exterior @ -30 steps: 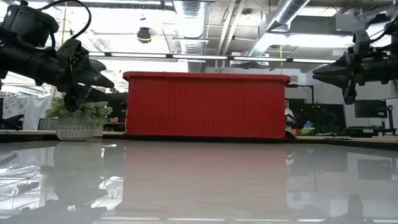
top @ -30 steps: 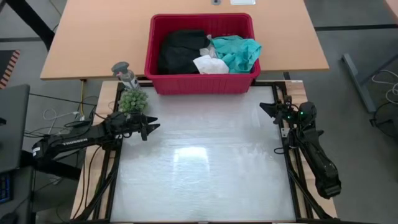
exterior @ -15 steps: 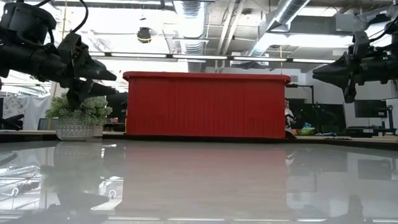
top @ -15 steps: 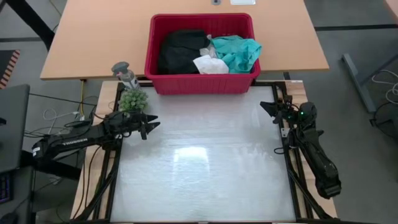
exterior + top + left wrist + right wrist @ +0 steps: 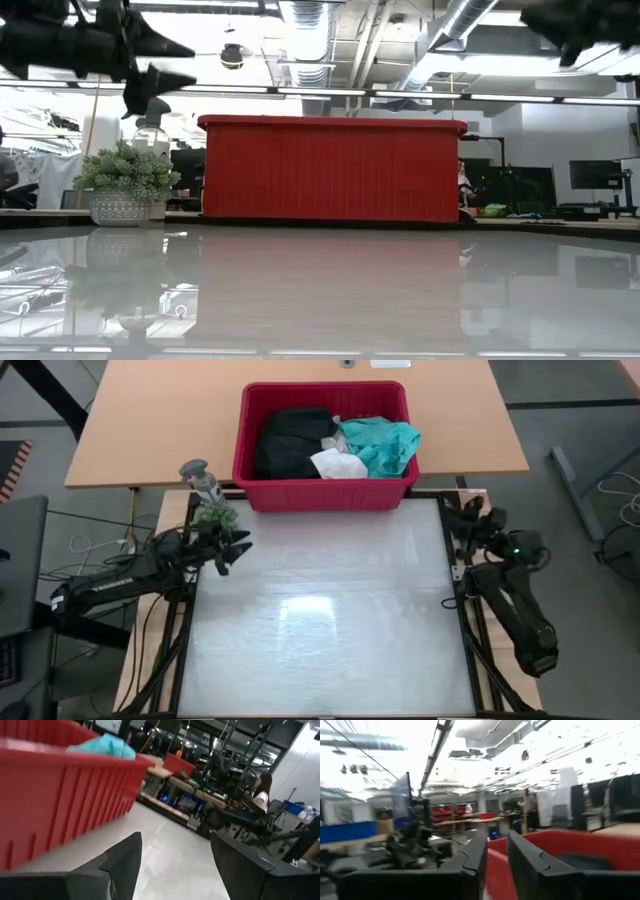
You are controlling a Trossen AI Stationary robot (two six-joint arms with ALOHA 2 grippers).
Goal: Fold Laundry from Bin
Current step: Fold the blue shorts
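Both arms have risen & edged toward the bin (image 5: pixel 325 495) since last look. L gripper (image 5: pixel 238 544) by my plant (image 5: pixel 213 515), fingers wide, empty; R gripper (image 5: pixel 470 510) off bin's right corner, narrow gap, empty. Laundry (image 5: pixel 335 445) all in bin.

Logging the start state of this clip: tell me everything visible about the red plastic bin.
The rectangular red plastic bin has a rolled rim and ribbed, slotted-looking walls. It stands upright on the wooden table, at its edge nearest the glossy white work surface. Inside lie a black garment, a teal garment that shows above the rim in the left wrist view, and a small white cloth between them. Neither gripper touches it.
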